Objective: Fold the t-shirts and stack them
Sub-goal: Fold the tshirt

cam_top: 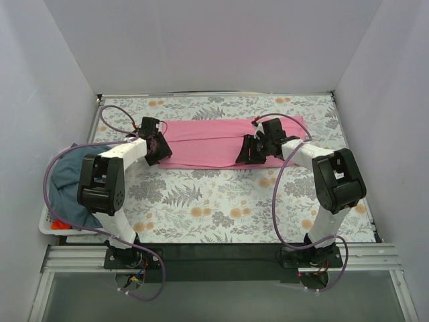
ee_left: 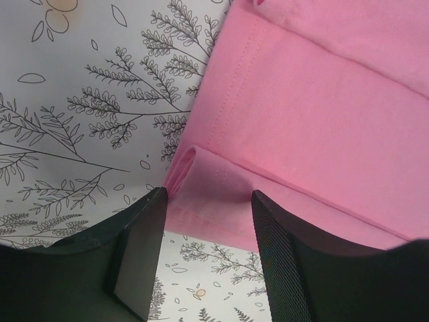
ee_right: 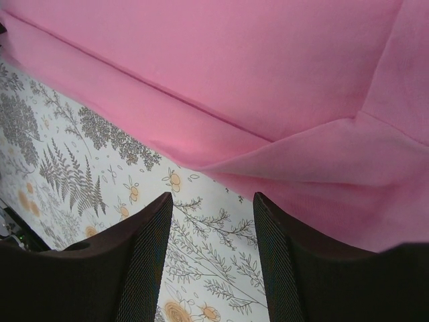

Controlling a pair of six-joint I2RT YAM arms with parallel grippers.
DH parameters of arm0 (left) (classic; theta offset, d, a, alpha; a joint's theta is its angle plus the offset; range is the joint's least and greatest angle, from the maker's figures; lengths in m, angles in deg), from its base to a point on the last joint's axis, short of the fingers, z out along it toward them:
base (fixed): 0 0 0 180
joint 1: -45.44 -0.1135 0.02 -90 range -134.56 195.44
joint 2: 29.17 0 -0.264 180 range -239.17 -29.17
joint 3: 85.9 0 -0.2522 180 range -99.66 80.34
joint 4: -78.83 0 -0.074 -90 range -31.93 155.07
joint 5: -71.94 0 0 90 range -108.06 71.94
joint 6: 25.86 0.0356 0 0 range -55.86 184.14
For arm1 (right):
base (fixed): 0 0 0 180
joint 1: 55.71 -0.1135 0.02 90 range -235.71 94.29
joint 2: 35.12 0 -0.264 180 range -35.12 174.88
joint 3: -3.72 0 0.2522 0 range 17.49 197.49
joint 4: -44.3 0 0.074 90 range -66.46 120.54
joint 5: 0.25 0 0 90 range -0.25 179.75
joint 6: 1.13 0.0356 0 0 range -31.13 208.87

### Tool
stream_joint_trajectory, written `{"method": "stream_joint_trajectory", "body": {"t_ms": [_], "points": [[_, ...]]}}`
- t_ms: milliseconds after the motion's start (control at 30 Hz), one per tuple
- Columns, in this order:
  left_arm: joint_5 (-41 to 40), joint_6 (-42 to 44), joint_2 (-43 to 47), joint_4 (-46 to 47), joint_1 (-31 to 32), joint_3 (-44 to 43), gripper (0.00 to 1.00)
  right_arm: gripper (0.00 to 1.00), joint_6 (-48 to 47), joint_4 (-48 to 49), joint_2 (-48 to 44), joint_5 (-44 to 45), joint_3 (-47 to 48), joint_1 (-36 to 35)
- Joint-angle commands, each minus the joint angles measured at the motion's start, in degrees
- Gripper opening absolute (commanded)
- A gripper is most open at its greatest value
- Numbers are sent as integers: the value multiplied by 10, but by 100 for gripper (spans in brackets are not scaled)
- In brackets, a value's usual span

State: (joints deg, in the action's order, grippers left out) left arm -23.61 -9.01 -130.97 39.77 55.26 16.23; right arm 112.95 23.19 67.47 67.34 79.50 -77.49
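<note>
From the overhead camera I see the bright pink soft cloth t-shirt (cam_top: 208, 142) lying flat on the floral-printed worktop (cam_top: 221, 201), folded into a long band across the far middle; both arms reach out to its near edge, one towards each end. The left pincer (cam_top: 158, 151) sits at the band's left end; in its wrist view the black ribbed fingers (ee_left: 144, 248) stand apart, and a small rolled corner of the pink hem lies in the gap between them, gripped by neither pad as far as I can judge; the stitched hem runs away up the frame, with a lengthwise fold crossing the cloth beyond it. The right pincer (cam_top: 249, 151) is at the near edge towards the band's right end; its jaws too are spread, with only the printed worktop between them and the pink edge just past the tips; a diagonal crease there marks where one layer is turned over. At the left edge of the worktop a white plastic laundry basket (cam_top: 45, 225) holds a crumpled slate blue-grey t-shirt (cam_top: 67, 182); a scrap of red cloth (cam_top: 60, 225) shows at its near rim; I cannot tell what garment that red piece is.
</note>
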Motion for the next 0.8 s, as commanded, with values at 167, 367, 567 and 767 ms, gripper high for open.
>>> {"method": "stream_joint_trajectory", "body": {"t_ms": [167,367,567,767], "points": [[-2,9,22,0,-2,-12,35,50,4,16,-9,3,-4,-2],[-4,12,40,-5,-2,-7,23,49,4,18,-7,-1,-4,-2],[-3,12,47,-13,-2,-3,0,49,7,20,-4,-4,-4,-3],[-15,12,66,-24,-2,10,0,49,8,26,1,-12,-2,-3]]}}
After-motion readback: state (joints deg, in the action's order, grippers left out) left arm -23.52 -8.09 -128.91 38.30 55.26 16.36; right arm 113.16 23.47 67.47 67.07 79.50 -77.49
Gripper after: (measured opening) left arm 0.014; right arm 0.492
